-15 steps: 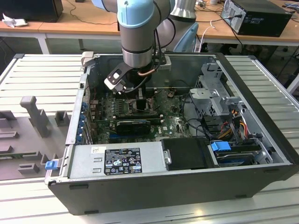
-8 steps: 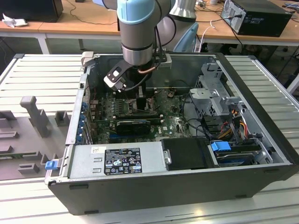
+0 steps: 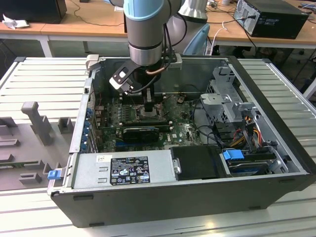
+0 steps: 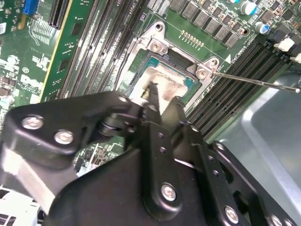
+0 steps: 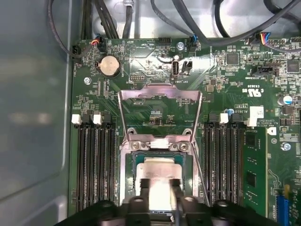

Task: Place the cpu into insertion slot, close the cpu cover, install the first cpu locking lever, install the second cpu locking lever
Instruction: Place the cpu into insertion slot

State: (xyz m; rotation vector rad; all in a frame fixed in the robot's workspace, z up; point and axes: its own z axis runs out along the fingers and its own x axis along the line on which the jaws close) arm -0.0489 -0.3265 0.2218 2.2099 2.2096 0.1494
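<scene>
The cpu point(image 5: 160, 167) lies flat in the insertion slot point(image 5: 138, 157) of the green motherboard, its pale metal face point(image 4: 165, 77) showing. The cpu cover point(image 5: 160, 91) stands swung up and open on its hinge at the slot's edge. A thin locking lever point(image 4: 254, 81) sticks out free beside the slot, and it also appears as a thin rod point(image 5: 201, 176). My gripper point(image 5: 161, 184) hangs straight over the cpu, its two black fingers a narrow gap apart with nothing between them. In the exterior view the gripper point(image 3: 148, 106) is deep inside the computer case.
Long black memory slots point(image 5: 94, 165) run on both sides of the socket. Black cables point(image 5: 188, 19) cross the case wall behind the board. A power supply point(image 3: 123, 170) sits at the case front, and a drive cage point(image 3: 224, 96) with wiring is at the exterior view's right.
</scene>
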